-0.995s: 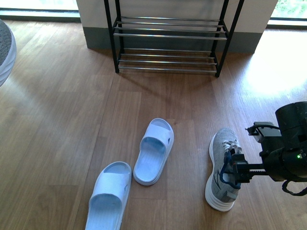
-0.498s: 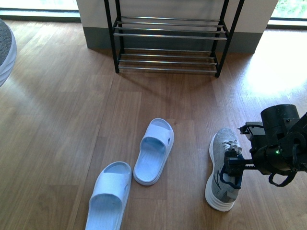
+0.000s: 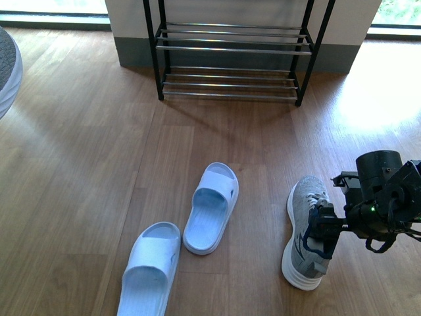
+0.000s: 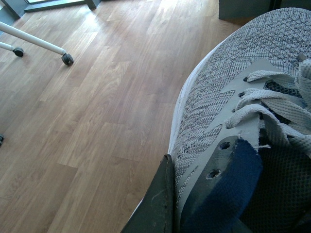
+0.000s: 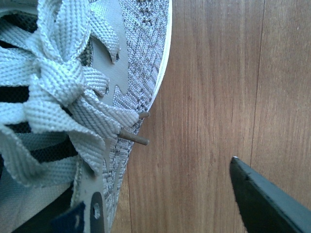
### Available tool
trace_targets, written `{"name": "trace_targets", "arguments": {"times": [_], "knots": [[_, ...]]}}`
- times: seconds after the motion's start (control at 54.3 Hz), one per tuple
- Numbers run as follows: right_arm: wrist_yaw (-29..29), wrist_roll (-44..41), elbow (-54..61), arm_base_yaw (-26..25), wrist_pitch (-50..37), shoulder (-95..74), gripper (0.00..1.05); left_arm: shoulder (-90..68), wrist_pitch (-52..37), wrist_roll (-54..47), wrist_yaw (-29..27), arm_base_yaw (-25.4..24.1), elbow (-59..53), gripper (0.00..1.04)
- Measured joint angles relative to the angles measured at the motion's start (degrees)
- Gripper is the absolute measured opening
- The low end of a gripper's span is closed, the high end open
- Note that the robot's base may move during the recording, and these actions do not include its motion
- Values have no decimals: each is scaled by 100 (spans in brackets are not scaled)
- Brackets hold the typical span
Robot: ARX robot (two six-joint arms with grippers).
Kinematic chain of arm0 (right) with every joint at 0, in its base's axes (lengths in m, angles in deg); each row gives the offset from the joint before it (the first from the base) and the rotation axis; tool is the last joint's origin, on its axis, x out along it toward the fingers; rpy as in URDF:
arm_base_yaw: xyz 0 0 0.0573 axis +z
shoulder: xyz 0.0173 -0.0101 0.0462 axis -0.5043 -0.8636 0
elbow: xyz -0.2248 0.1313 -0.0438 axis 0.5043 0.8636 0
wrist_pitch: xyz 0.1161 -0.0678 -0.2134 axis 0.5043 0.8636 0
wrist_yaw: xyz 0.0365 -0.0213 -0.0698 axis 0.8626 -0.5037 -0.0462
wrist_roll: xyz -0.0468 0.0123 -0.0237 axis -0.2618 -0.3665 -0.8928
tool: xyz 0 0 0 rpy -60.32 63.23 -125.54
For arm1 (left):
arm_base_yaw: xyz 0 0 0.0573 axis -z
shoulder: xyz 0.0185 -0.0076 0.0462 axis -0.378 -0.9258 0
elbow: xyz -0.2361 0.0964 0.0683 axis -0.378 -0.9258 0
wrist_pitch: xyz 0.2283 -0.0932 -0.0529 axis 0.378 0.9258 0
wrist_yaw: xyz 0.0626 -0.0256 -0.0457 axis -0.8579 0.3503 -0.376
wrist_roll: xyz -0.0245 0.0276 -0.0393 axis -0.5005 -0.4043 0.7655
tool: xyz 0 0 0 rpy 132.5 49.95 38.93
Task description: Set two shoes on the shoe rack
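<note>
While the left gripper clamps one grey sneaker aloft at far left, the shoe rack stands centre-back against the wall — and at right, the right gripper hangs with jaws apart, gripping nothing, over the second sneaker on the floor.
</note>
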Motion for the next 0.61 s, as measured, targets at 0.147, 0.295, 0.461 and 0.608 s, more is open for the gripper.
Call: {"name": "trace_targets", "arguments": {"times": [0.147, 0.295, 0.461, 0.608], "knots": [[-13, 192, -216, -39, 195, -138, 41, 0, 0, 0, 0, 0, 0, 2], [-114, 461, -424, -90, 315, -275, 18, 0, 0, 0, 2, 0, 0, 2], [-356, 586, -400, -109, 125, -297, 1, 0, 0, 0, 0, 0, 0, 2], [-949, -11, 31, -125, -780, -197, 1, 0, 0, 0, 0, 0, 0, 2]]}}
